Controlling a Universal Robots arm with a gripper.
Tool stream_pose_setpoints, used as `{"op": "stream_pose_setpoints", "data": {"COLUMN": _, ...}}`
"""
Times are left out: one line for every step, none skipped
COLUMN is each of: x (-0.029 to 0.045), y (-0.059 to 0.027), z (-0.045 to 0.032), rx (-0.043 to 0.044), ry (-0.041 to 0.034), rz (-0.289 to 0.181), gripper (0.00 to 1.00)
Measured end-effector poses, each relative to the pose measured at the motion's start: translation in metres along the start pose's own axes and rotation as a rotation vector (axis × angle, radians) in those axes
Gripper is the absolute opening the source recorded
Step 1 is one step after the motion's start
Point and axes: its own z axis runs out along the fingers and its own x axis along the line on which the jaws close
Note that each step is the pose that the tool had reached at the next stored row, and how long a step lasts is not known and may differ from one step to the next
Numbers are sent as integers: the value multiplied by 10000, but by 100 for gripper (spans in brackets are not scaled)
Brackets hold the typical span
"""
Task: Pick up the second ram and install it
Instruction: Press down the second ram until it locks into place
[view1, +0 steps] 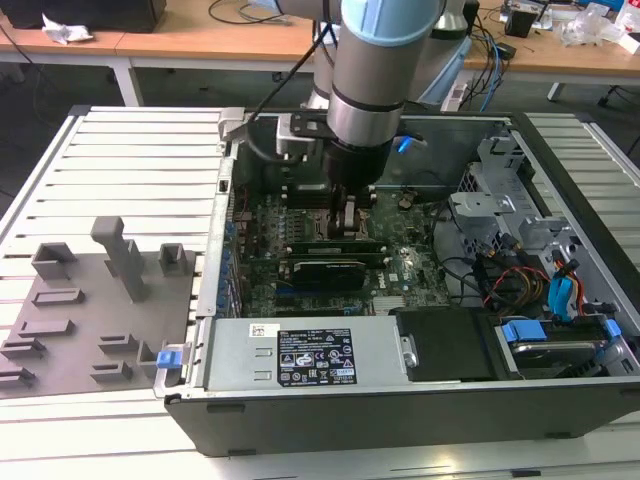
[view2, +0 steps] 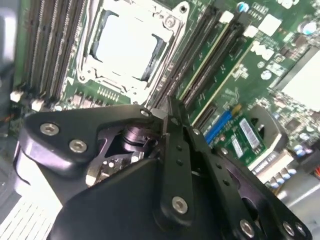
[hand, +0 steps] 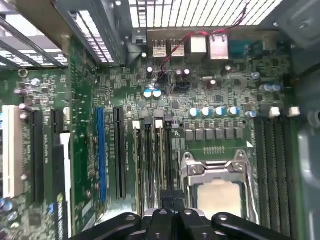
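While the arm (view1: 385, 70) reaches down from above into the open computer case (view1: 400, 400), which lies on its side on the slatted tabletop (view1: 130, 160), the work looks to be at the seating stage rather than the pick-up stage. To the exterior view's left of the case sits a grey holder tray (view1: 80, 320) with its pockets showing no green strips, so I judge the fetching part is done. Inside the case the green motherboard (view1: 410, 270) lies flat, with the silver processor socket (hand: 217, 192) between two banks of memory slots (hand: 150, 165).

At the bottom of the arm, the gripper (view1: 349, 222) is lowered right over the slots beside the socket, near the middle of the board. In the second wrist view its black fingers (view2: 175, 150) stand close together, though I cannot tell for sure whether they are clamped on a thin edge or merely shut above it. The second ram (view1: 330, 247) appears as a long dark strip standing in a slot just under the gripper; whether it is fully pressed home and latched I cannot make out.
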Motion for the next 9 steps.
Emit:
{"op": "stream_pose_setpoints", "data": {"x": -6, "y": 3, "z": -83, "rx": 0, "ry": 2, "rz": 2, "gripper": 11}}
{"op": "stream_pose_setpoints", "data": {"x": -11, "y": 8, "z": -174, "rx": 0, "ry": 4, "rz": 2, "gripper": 11}}
{"op": "stream_pose_setpoints", "data": {"x": -15, "y": 12, "z": -256, "rx": 1, "ry": 18, "rz": 0, "gripper": 11}}
{"op": "stream_pose_setpoints", "data": {"x": -16, "y": 15, "z": -299, "rx": 1, "ry": 20, "rz": 1, "gripper": 11}}
{"op": "stream_pose_setpoints", "data": {"x": -17, "y": 15, "z": -306, "rx": 3, "ry": 16, "rz": 2, "gripper": 11}}
{"op": "stream_pose_setpoints", "data": {"x": -17, "y": 16, "z": -307, "rx": 2, "ry": 18, "rz": 2, "gripper": 11}}
{"op": "stream_pose_setpoints", "data": {"x": -17, "y": 16, "z": -308, "rx": 1, "ry": 19, "rz": 1, "gripper": 11}}
{"op": "stream_pose_setpoints", "data": {"x": -17, "y": 16, "z": -308, "rx": 1, "ry": 19, "rz": 2, "gripper": 11}}
{"op": "stream_pose_setpoints", "data": {"x": -17, "y": 16, "z": -308, "rx": 2, "ry": 18, "rz": 2, "gripper": 11}}
